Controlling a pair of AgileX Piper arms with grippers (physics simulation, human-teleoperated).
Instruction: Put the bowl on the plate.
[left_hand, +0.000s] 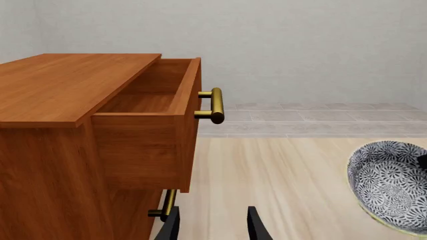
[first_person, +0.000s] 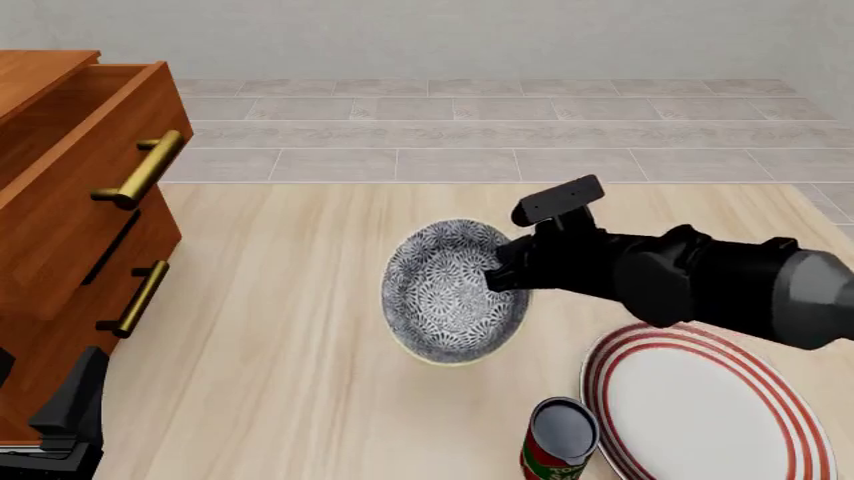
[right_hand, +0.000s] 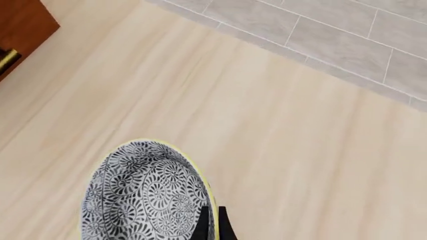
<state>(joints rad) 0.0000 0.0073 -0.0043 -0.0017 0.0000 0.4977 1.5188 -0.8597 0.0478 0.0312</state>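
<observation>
The bowl (first_person: 447, 290), grey-and-white floral inside with a pale rim, hangs tilted over the middle of the table. My right gripper (first_person: 509, 272) is shut on its right rim. In the right wrist view the fingertips (right_hand: 202, 224) pinch the bowl (right_hand: 143, 195) rim. The bowl (left_hand: 393, 185) also shows in the left wrist view. The plate (first_person: 694, 405), white with red rings, lies flat at the near right, apart from the bowl. My left gripper (left_hand: 212, 227) stands open and holds nothing, low beside the cabinet; it shows at the near left (first_person: 64, 415) in the front view.
A wooden cabinet (first_person: 67, 200) with brass handles stands at the left, its top drawer (left_hand: 157, 100) pulled open. A small red can (first_person: 561, 442) stands at the plate's left edge. Beyond the table's far edge is a tiled floor (first_person: 507, 130).
</observation>
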